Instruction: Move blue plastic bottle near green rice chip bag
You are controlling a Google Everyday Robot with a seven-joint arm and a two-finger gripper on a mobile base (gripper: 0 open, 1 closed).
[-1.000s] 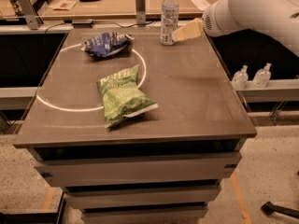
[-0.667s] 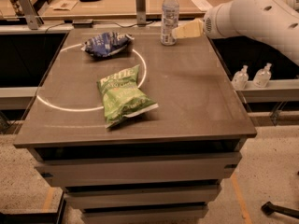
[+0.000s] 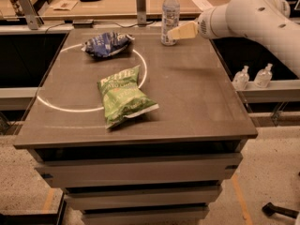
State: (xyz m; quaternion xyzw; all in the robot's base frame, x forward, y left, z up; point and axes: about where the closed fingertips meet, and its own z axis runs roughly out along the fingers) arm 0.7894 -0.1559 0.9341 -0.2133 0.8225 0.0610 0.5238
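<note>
The bottle (image 3: 170,14) stands upright at the far edge of the table (image 3: 201,97), in the upper middle of the frame, its white cap on and its pale label facing the camera. The gripper (image 3: 174,33) reaches in from the upper right on a white arm (image 3: 253,14) and sits at the bottle's lower right side, its pale tip touching or just overlapping the base. From this angle I cannot tell whether it is open or closed, or whether it has hold of the bottle.

The green bag (image 3: 123,96) lies flat near the middle of the table, lower left of the bottle and well apart from it, with its lower corner pointing toward the front edge. It lies across the right side of a white circle (image 3: 65,109) marked on the tabletop. A dark blue bag (image 3: 107,44) lies crumpled at the top of that circle, between the green bag and the far edge, left of the bottle.

Behind the bottle, a grey post (image 3: 140,4) stands upright. At the right of the frame, two small pump bottles (image 3: 252,77) stand side by side on a ledge below table height.
</note>
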